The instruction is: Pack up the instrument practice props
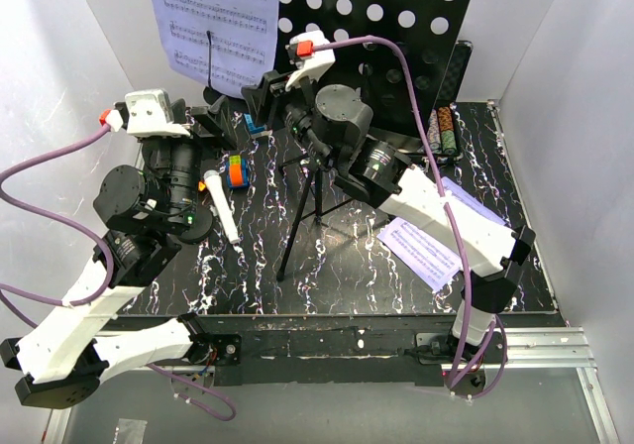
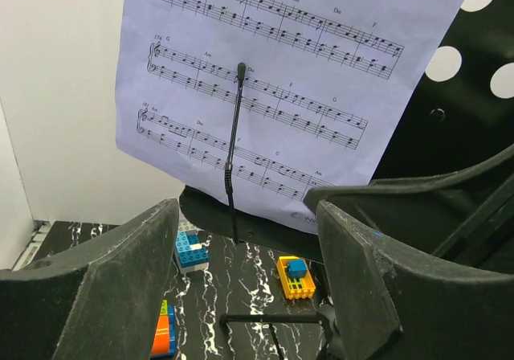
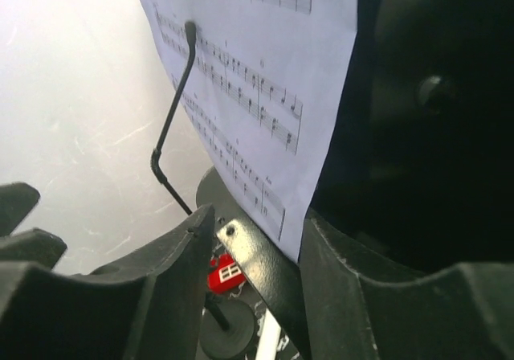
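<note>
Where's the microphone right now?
In the top view the microphone lies flat on the left half of the table, just below the colourful toy block and left of the music stand's tripod legs.

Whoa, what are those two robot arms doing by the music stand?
Both arms are reaching toward the black tripod music stand with a hole-punched metal desk. A white printed sheet-music page leans on it. The right gripper is open, with its fingers either side of that page's bottom corner and the stand's lip. The left gripper is open and empty, facing the page. A second music page and a small grey-headed microphone lie on the table.
</note>
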Controlling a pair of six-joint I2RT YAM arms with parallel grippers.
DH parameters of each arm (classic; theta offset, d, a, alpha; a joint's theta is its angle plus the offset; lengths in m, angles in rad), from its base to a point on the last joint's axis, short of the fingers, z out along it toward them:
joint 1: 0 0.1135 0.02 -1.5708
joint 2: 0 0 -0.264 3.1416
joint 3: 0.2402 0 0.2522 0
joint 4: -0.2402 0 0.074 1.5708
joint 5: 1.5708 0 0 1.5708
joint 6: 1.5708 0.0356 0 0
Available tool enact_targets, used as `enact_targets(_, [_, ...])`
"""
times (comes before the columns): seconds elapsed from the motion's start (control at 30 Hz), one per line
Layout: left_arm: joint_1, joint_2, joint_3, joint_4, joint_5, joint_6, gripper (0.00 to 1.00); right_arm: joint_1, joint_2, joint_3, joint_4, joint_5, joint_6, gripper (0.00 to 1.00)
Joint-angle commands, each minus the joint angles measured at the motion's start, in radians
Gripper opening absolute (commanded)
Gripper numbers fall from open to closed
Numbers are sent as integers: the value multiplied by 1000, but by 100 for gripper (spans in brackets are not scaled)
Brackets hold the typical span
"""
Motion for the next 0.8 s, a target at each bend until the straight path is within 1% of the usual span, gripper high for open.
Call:
enact_targets(0.0, [-4, -15, -7, -7, 11, -2, 69, 3, -15, 4, 129, 24, -37, 50])
enact_targets(0.1, [-2, -18, -10, -4, 5, 2, 69, 5, -14, 3, 144, 26, -45, 45])
enact_targets(0.27, [-4, -16, -10, -2, 0, 10, 69, 6, -1, 21, 139, 23, -49, 45])
enact_targets(0.33, [-4, -19, -11, -2, -1, 12, 69, 5, 2, 24, 136, 21, -51, 43])
enact_targets(0.37, [-4, -21, -14, -2, -1, 13, 69, 6, 3, 26, 138, 20, -52, 39])
enact_targets(0.4, [-2, -22, -16, 1, -3, 13, 69, 6, 5, 27, 136, 18, -51, 37])
enact_targets(0.5, [-4, -24, -16, 4, -6, 19, 69, 5, 6, 29, 135, 18, -51, 26])
enact_targets(0.6, [-4, -24, -16, 16, -17, 41, 69, 5, -1, 16, 133, 16, -52, 14])
enact_targets(0.67, [-4, -22, -13, 30, -30, 59, 69, 6, -15, -8, 141, 18, -56, 2])
enact_targets(0.73, [-4, -16, -4, 38, -43, 79, 70, 6, -37, -36, 153, 24, -60, 1])
enact_targets(0.77, [-2, -15, 1, 41, -50, 87, 73, 5, -41, -48, 156, 29, -65, 1])
